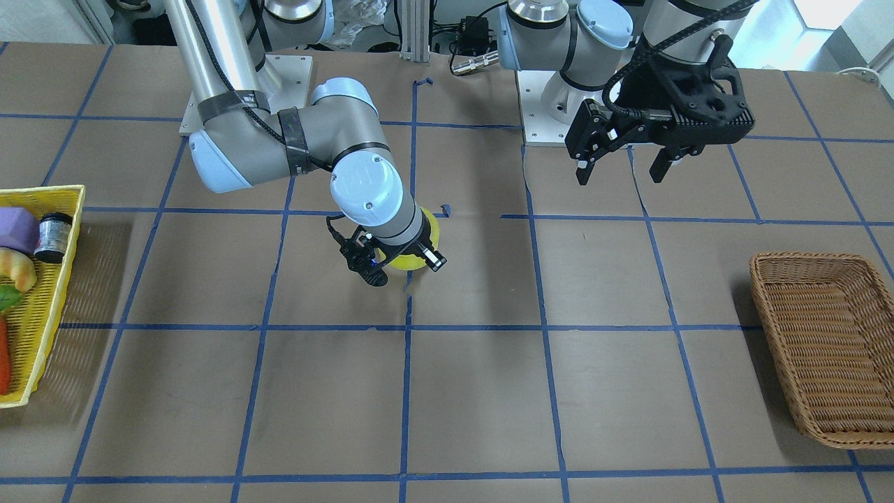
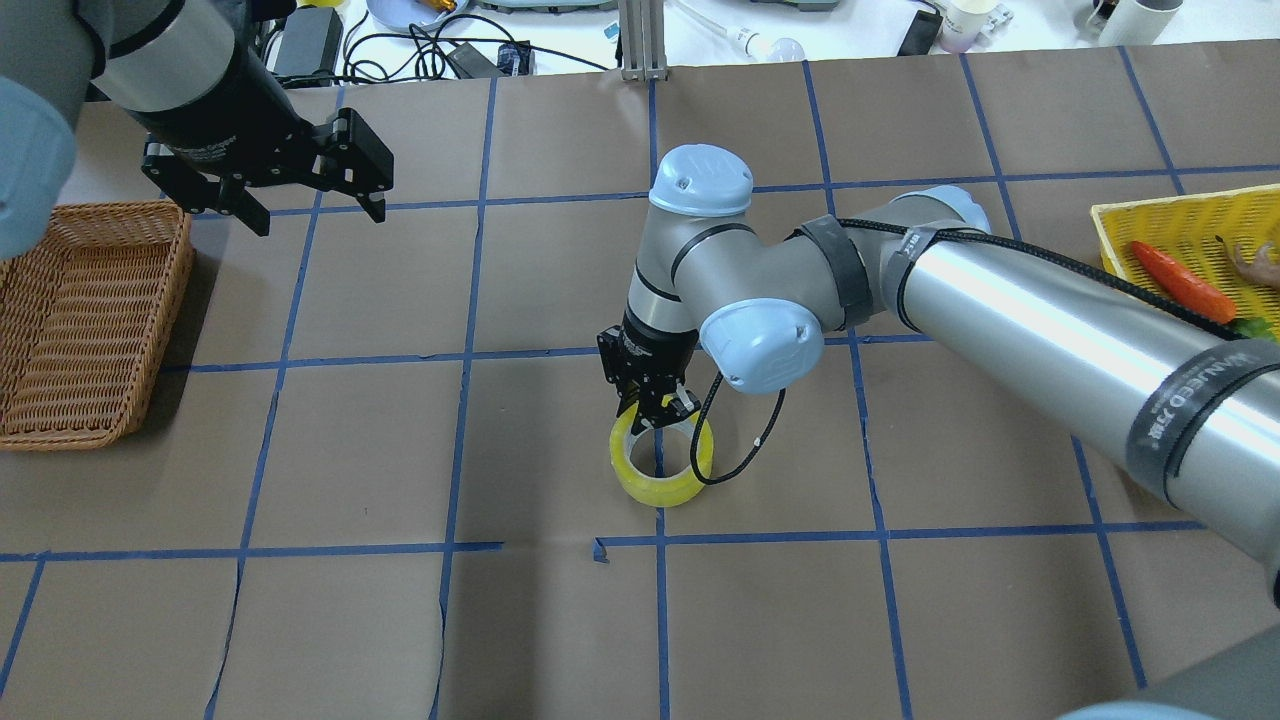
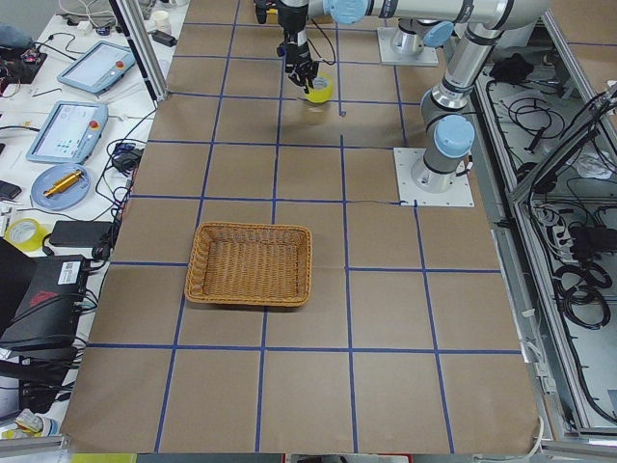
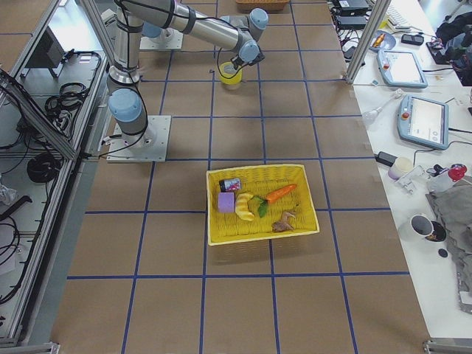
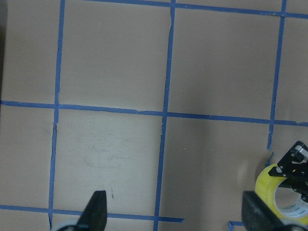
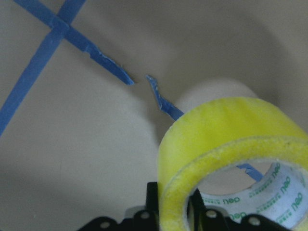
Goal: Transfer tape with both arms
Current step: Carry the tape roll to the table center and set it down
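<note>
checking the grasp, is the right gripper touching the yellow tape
Touching. The right wrist view shows the right gripper clamped on the wall of the tape, one finger inside the ring, one outside.

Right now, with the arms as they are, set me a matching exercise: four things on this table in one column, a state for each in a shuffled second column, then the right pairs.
Column one:
1. tape
2. left gripper
3. wicker basket
4. yellow basket

Column two:
A. holds a carrot among other items
B. open, holding nothing
C. empty
D. pinched by its wall in the right gripper

Pairs: 1-D, 2-B, 3-C, 4-A
</note>
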### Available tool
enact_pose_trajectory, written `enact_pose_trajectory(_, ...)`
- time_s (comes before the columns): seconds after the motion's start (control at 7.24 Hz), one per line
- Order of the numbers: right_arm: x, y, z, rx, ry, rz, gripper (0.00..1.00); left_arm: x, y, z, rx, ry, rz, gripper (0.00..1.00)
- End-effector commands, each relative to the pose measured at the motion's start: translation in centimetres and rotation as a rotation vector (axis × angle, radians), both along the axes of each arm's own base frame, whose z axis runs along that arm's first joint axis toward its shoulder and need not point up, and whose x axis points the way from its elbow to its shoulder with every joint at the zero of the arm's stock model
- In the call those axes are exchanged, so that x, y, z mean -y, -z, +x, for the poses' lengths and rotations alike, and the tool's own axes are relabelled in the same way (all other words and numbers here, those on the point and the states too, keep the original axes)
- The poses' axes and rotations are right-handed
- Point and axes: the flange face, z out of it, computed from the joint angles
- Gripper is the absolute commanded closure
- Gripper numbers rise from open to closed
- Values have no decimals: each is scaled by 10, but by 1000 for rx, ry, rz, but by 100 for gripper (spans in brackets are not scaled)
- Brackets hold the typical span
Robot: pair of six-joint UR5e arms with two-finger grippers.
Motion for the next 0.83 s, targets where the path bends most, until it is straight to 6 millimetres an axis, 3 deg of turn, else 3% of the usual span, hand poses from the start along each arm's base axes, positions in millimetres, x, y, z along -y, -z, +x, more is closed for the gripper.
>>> enact_pose_trajectory(0.0, -6, 14, 2, 10, -2, 25, 100, 0, 1, 0, 0, 0, 3, 0)
enact_pose_trajectory(0.14, -6, 25, 2, 8, -3, 30, 100, -1, 0, 0, 0, 0, 0, 0)
enact_pose_trajectory(0.28, -5, 23, 3, 11, -1, 21, 94, -1, 0, 0, 0, 0, 1, 0)
enact_pose_trajectory(0.41, -3, 18, 3, 14, -3, 4, 43, -1, 0, 0, 0, 0, 1, 0)
enact_pose_trajectory(0.69, 15, -6, 7, 33, 19, -103, 24, 0, 2, -1, -2, 0, 4, 0)
